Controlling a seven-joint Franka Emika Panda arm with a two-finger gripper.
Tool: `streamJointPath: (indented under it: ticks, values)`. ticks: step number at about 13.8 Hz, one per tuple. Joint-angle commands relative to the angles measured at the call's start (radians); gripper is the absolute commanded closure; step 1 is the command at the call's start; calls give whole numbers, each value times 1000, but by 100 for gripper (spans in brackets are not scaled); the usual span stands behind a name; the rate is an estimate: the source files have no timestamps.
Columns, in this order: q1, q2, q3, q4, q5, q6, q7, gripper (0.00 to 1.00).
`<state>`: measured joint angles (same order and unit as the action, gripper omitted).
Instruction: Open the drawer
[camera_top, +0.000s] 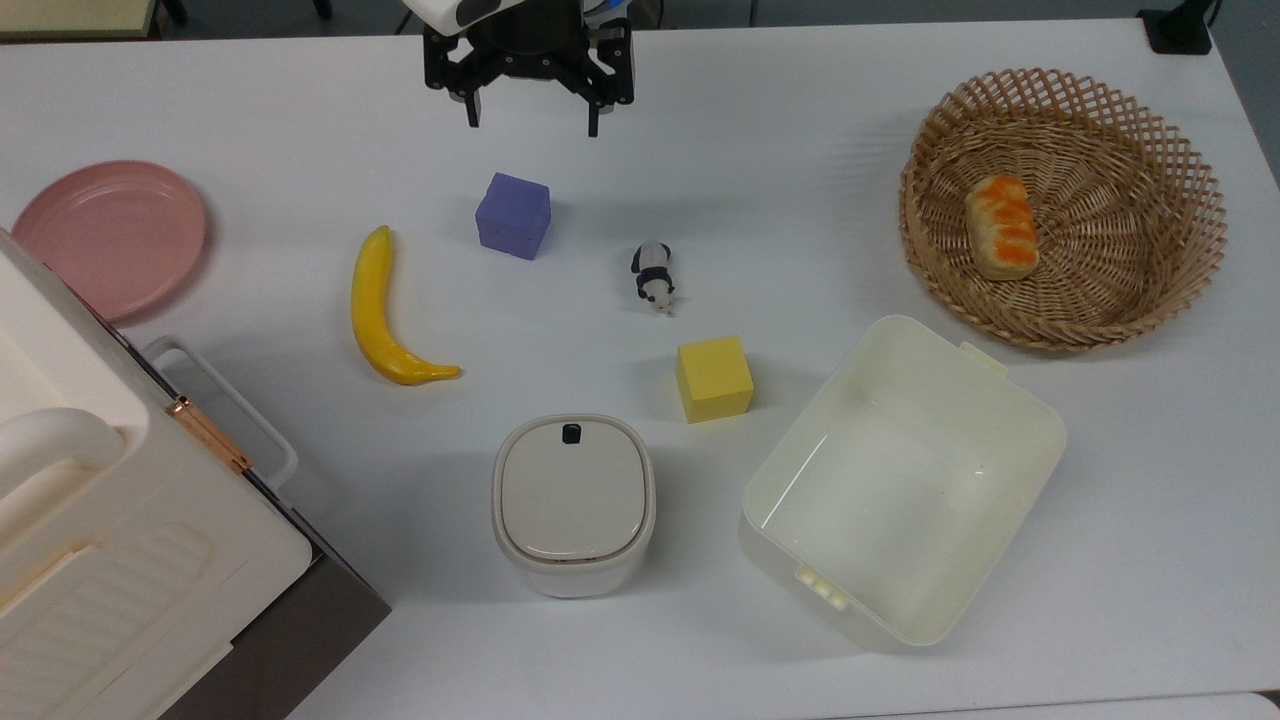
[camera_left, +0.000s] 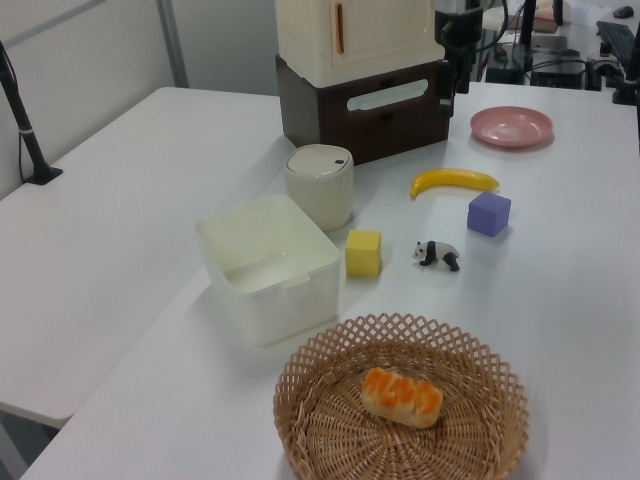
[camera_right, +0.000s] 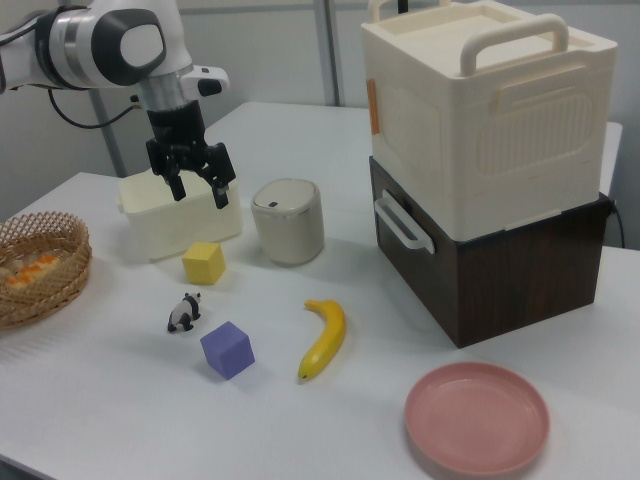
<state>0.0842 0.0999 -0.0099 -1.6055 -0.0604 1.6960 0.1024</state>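
— What's in the containers?
— The wicker basket (camera_top: 1066, 205) holds a bread roll (camera_top: 1001, 227); the cream tub (camera_top: 900, 478) is bare. The drawer (camera_right: 470, 265) sits shut under the cream appliance (camera_right: 480, 110), at the top view's lower left.
— And between?
— A banana (camera_top: 385, 315), purple cube (camera_top: 513, 215), panda (camera_top: 653, 276), yellow cube (camera_top: 714, 378), lidded bin (camera_top: 573, 503).
— The claw (camera_top: 530, 112)?
— Spread, pointing down above the counter (camera_top: 750, 150), well apart from the drawer.

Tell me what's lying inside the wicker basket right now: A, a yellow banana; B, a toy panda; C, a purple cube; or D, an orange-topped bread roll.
D. The bread roll with its orange top lies inside the wicker basket, while the banana, the purple cube and the toy panda all lie out on the white table.
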Motion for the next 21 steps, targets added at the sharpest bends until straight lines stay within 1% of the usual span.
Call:
streamJointPath:
  ticks: [1, 14, 17, 21]
  values:
    - [6, -20, -15, -16, 11, -13, -21, 0]
    - [8, -20, -13, -17, 11, -30, -21, 0]
    - [9, -19, -2, -25, 11, -30, -20, 0]
    - [9, -17, -1, -27, 11, -29, -20, 0]
